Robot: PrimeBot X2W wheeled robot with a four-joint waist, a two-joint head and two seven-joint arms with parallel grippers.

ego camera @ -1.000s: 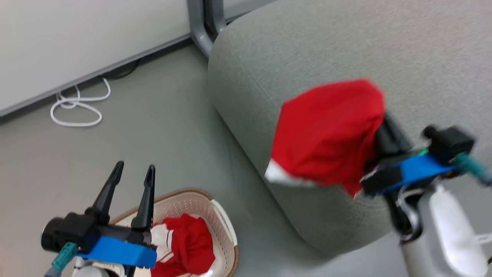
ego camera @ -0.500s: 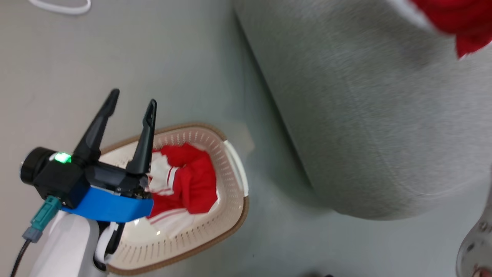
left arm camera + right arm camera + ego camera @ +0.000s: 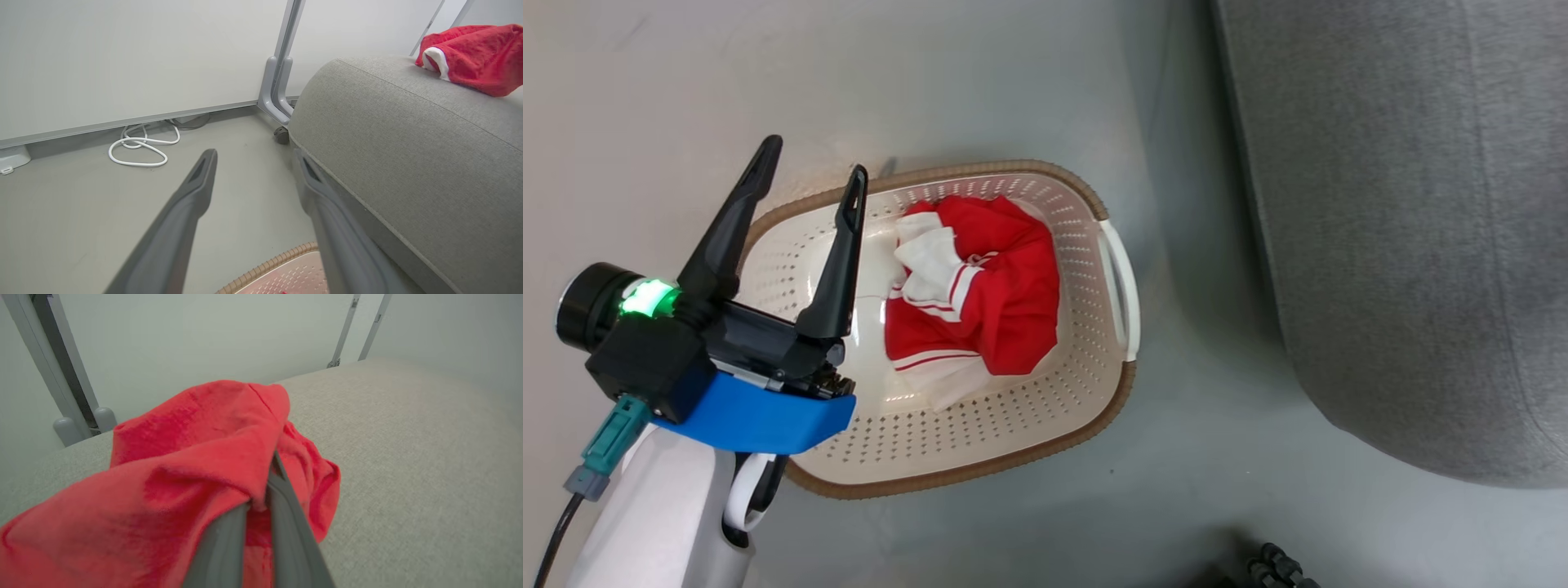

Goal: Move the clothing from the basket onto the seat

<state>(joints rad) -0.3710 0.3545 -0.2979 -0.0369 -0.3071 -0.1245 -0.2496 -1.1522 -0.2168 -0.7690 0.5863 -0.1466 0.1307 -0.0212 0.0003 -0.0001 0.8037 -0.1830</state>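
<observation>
A cream basket [image 3: 1094,384] with a brown rim stands on the floor, holding one red garment [image 3: 996,302] with white trim. My left gripper [image 3: 813,159] hovers open over the basket's left rim with nothing between its fingers [image 3: 192,192]. The grey seat [image 3: 1405,229] rises to the right of the basket. My right gripper [image 3: 267,486] is shut on the second red garment [image 3: 196,457], which drapes over its fingers low above the seat cushion [image 3: 408,457]. In the left wrist view that garment [image 3: 474,57] lies on top of the seat [image 3: 408,143].
A coiled white cable [image 3: 139,149] lies on the floor by the wall, beside a grey post foot [image 3: 278,94]. The basket rim [image 3: 269,265] shows just below my left fingers. A dark part [image 3: 1274,563] pokes in at the bottom edge of the head view.
The head camera has tilted down, so the basket is now central and the right gripper with its garment has left that view. The left gripper stays open by the basket.
</observation>
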